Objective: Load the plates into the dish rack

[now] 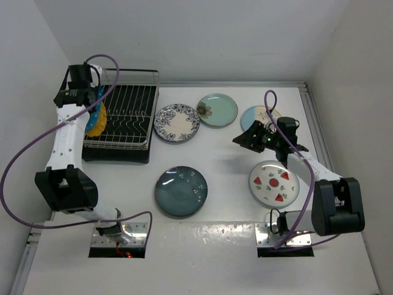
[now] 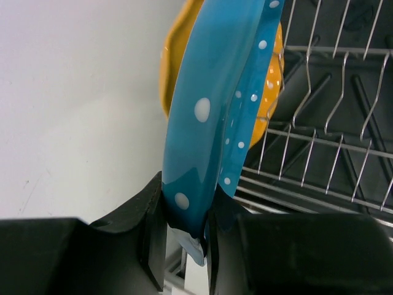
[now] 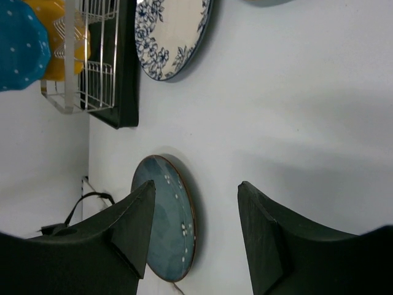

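Note:
My left gripper (image 2: 187, 212) is shut on the rim of the dotted bright blue plate (image 2: 209, 110) and holds it on edge over the left end of the dish rack (image 1: 126, 117). The yellow plate (image 2: 175, 61) stands in the rack right behind it. My right gripper (image 1: 245, 139) is open and empty above the table, partly covering the blue-and-cream plate (image 1: 256, 115). The blue-floral plate (image 1: 177, 122), mint green plate (image 1: 218, 109), dark teal plate (image 1: 180, 191) and watermelon plate (image 1: 274, 182) lie flat on the table.
White walls close in on the left, back and right. The rack's wire tines (image 2: 325, 123) stand to the right of the held plate. A purple cable (image 1: 24, 160) loops along the left arm.

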`<act>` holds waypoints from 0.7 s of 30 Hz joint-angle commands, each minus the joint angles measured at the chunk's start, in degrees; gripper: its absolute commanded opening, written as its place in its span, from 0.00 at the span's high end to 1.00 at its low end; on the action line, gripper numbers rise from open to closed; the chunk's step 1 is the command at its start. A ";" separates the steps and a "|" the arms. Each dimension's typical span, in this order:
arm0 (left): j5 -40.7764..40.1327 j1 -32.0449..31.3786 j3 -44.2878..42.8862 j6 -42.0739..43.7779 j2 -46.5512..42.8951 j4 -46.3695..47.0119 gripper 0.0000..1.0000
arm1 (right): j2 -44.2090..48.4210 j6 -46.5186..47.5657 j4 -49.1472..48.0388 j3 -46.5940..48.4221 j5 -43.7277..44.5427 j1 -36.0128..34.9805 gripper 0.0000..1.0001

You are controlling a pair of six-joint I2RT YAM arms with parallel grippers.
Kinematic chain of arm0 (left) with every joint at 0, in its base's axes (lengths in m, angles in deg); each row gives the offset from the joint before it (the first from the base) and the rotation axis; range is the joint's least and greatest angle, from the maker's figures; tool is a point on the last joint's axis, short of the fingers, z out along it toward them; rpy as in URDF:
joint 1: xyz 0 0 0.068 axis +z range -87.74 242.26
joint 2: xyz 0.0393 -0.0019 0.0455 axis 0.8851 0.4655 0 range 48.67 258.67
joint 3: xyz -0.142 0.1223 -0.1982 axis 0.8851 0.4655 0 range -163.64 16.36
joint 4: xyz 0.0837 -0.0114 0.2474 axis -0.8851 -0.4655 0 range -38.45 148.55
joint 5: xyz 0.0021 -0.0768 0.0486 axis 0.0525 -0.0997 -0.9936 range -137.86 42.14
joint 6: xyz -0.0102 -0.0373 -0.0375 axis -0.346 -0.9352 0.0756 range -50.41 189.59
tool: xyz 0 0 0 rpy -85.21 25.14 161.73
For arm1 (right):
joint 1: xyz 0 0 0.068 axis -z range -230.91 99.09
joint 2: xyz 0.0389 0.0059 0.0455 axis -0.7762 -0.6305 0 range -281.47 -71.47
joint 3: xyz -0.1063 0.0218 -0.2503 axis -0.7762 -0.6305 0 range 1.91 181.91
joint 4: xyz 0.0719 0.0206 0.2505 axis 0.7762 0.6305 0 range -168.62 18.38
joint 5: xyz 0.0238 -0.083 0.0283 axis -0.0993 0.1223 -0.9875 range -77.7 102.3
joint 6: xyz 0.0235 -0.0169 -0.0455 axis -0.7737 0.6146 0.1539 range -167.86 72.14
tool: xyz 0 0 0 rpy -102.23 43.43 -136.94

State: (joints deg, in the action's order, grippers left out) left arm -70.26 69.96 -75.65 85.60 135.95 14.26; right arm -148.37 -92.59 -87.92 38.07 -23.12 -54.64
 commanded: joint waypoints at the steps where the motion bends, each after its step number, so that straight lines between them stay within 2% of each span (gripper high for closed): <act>1: 1.37 1.69 -2.04 -0.54 -4.05 13.97 1.00 | 0.35 2.81 4.02 1.72 -1.14 -0.58 0.44; 7: 4.98 3.63 1.56 -0.54 -2.91 16.52 1.00 | 3.33 3.42 5.16 0.14 -0.44 -0.93 0.45; 16: 4.37 4.78 3.41 -2.73 -0.98 16.52 1.00 | 7.11 5.53 7.28 -1.44 0.53 -0.93 0.45; 21: 9.47 5.83 7.27 -4.75 -0.98 16.52 1.00 | 7.29 5.53 7.02 -2.15 0.79 -0.76 0.47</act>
State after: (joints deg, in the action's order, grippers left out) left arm -62.56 74.45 -68.67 83.00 136.54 23.46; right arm -142.25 -88.28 -80.08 36.63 -22.59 -55.23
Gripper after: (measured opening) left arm 0.283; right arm 0.536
